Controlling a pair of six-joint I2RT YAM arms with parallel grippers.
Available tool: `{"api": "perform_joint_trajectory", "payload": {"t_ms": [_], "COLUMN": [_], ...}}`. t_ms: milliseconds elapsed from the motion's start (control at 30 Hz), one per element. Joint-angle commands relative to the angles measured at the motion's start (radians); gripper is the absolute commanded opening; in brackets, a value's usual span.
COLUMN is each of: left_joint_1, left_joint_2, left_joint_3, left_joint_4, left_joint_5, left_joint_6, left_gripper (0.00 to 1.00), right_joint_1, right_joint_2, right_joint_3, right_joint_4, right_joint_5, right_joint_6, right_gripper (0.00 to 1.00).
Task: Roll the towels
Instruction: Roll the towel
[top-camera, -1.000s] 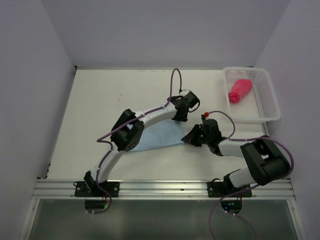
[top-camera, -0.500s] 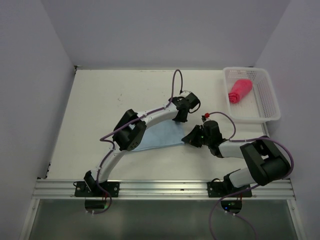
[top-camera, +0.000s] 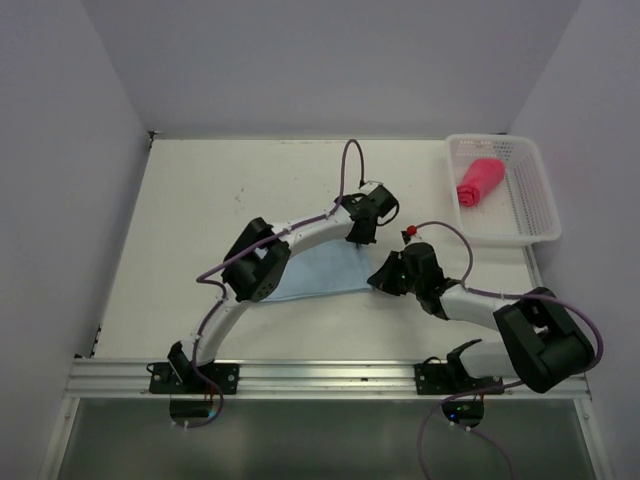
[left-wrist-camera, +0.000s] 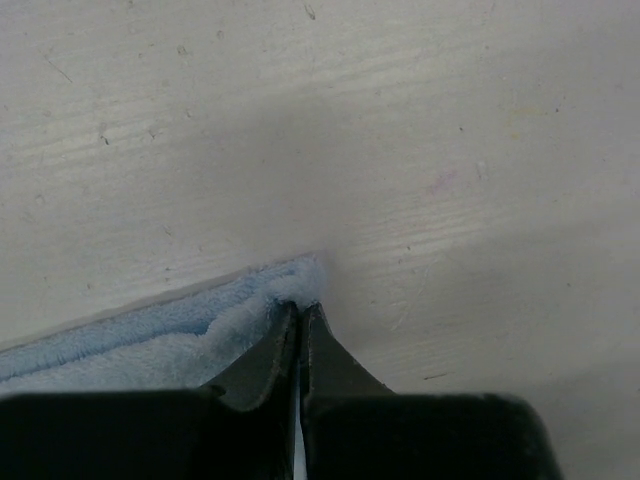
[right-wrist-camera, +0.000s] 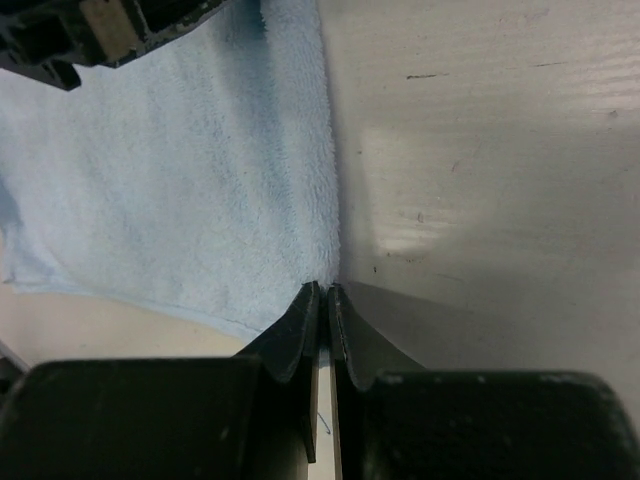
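Observation:
The light blue towel (top-camera: 318, 272) lies flat on the white table, partly under the left arm. My left gripper (top-camera: 362, 236) is shut on the towel's far right corner (left-wrist-camera: 290, 285). My right gripper (top-camera: 378, 279) is shut on the towel's near right corner (right-wrist-camera: 318, 275). The right wrist view shows the towel (right-wrist-camera: 170, 170) spread to the left of the jaws. The red-pink towel (top-camera: 479, 180) sits rolled inside the white basket (top-camera: 540, 205) at the back right.
The basket stands at the table's right edge. The left arm's elbow (top-camera: 256, 266) hangs over the towel's left part. Grey walls close in the table at the left, back and right.
Both grippers have shifted slightly with the towel's right edge; the right gripper moved a little to the right and the right arm's elbow swung toward the near right.

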Motion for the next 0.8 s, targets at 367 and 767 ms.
{"api": "perform_joint_trajectory", "payload": {"t_ms": [367,767], "left_joint_1": [0.06,0.096], "left_joint_2": [-0.311,-0.363], "left_joint_3": [-0.329,-0.441], "left_joint_4": [0.487,0.616], "left_joint_5": [0.219,0.351], "left_joint_6": [-0.084,-0.072], "left_gripper": [0.0,0.0], "right_joint_1": [0.209,0.258], "right_joint_2": [-0.188,-0.231], "right_joint_3": [0.132,0.203], "right_joint_4": [-0.413,-0.531], "right_joint_5": [0.389,0.469], "right_joint_6": [-0.155,-0.183], "right_gripper": [0.0,0.0]}}
